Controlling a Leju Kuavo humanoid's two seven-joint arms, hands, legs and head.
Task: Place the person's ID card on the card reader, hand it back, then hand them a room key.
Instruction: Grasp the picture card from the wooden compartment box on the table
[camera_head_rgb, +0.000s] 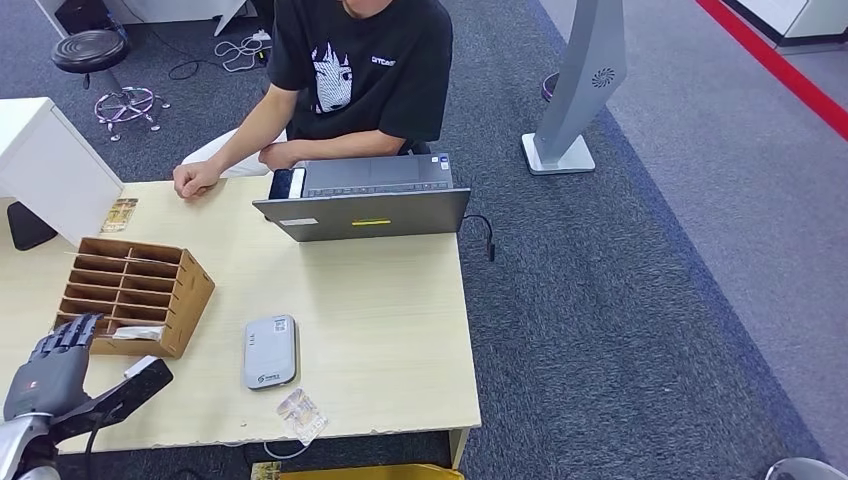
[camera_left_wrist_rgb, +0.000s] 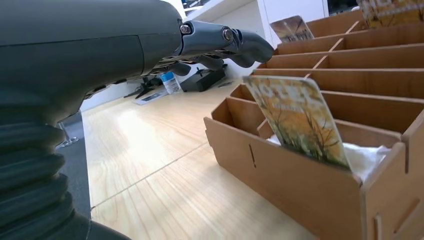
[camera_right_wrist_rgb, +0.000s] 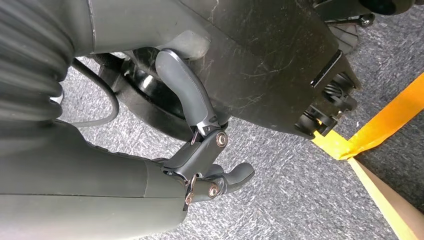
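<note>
At the lower left of the head view, the left hand is held empty, fingers apart, beside the wooden rack. Bare table is left toward the right edge. The right hand is seen empty, fingers loosely curled.

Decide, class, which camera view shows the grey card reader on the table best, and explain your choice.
The head view is best: the card reader lies in full sight on the table, right of the wooden organizer. The left wrist view looks at the organizer and tabletop instead; the right wrist view looks at carpet floor, so neither helps.
</note>
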